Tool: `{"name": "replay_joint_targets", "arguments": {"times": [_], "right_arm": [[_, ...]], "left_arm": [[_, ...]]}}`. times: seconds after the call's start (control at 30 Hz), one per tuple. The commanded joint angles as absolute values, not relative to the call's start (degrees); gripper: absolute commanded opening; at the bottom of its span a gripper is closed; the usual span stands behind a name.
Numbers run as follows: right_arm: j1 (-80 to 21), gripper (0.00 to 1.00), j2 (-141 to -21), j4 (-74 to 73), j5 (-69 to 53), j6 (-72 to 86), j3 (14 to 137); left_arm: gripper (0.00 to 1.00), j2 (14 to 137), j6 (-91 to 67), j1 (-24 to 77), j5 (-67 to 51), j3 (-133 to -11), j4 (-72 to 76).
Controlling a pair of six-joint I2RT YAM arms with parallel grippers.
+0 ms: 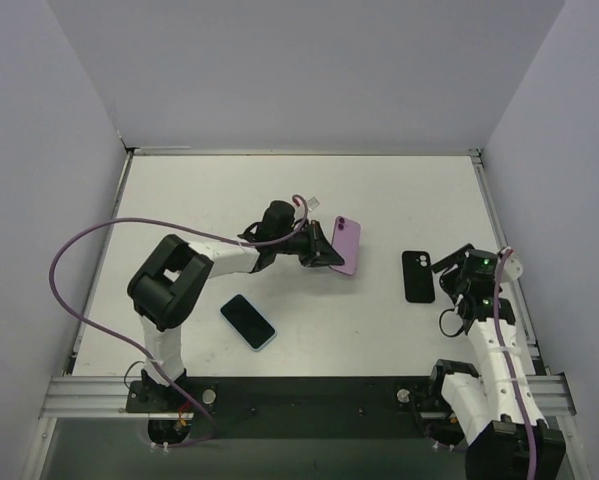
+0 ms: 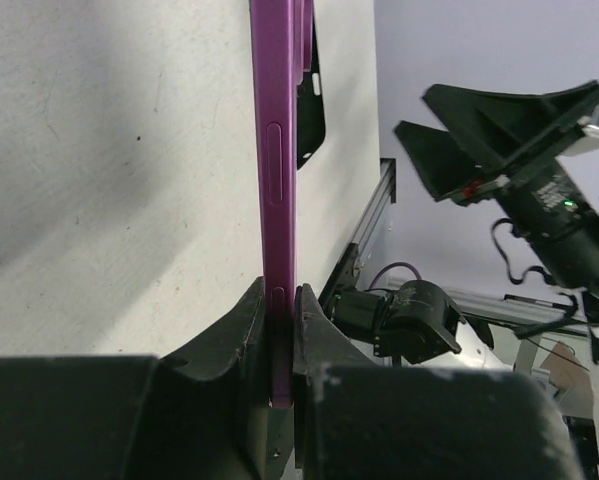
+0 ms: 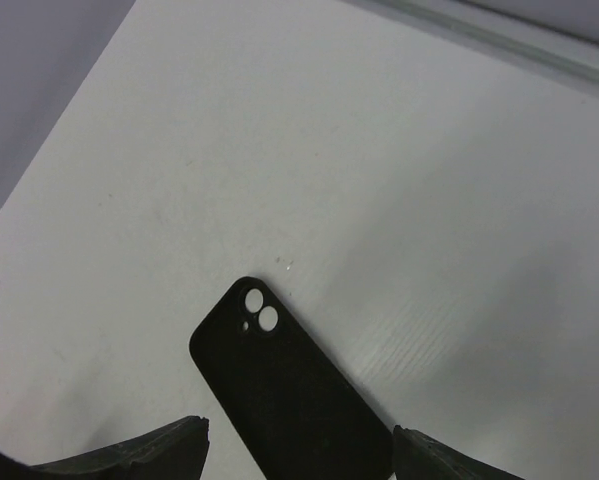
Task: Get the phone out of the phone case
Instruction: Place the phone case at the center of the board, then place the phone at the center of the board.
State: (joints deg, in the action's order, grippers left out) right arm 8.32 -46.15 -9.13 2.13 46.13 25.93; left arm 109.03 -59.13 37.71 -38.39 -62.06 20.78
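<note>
Top view: left gripper (image 1: 326, 250) out over the middle of the table (image 1: 219, 190), pinching a purple phone (image 1: 346, 245) by its lower end; the phone is lifted, back and camera bump facing the camera, with no case on it. Black case (image 1: 417, 276) lies flat on the table to the right of it, apart from the phone, just beside the right gripper (image 1: 446, 281). Second phone (image 1: 248, 321) lies screen up nearer the left arm's base. It has a dark screen and a pale blue rim; cannot tell whether that rim is a case. Left wrist view: purple phone (image 2: 276, 160) seen edge-on, standing straight up out of the left gripper (image 2: 280, 300), side button visible. The fingers (image 2: 241, 330) are pressed against both of its faces. Right wrist view: right gripper (image 3: 299, 432) held above the black case (image 3: 289, 400), fingers (image 3: 144, 455) spread wide to either side of its near end and touching nothing. The case's camera cut-outs show light table surface through them, so nothing sits in it.
</note>
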Motion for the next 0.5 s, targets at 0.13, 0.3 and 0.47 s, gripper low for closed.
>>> {"name": "replay_joint_targets", "arguments": {"times": [0.13, 0.3, 0.47], "right_arm": [[8.09, 0.74, -41.40, -19.51, 11.08, 41.22, 33.30], [2.31, 0.75, -40.87, -21.00, 10.02, 40.34, 35.24], [-6.05, 0.75, -42.45, -21.62, 13.27, 41.04, 37.26]], "left_arm": [[0.00, 115.66, -54.94, 38.94, -37.00, -68.81, 15.91], [0.00, 118.56, -54.23, 39.46, -35.43, -69.78, 12.75], [0.52, 118.13, -51.24, 39.55, -31.56, -70.84, 5.28]]}}
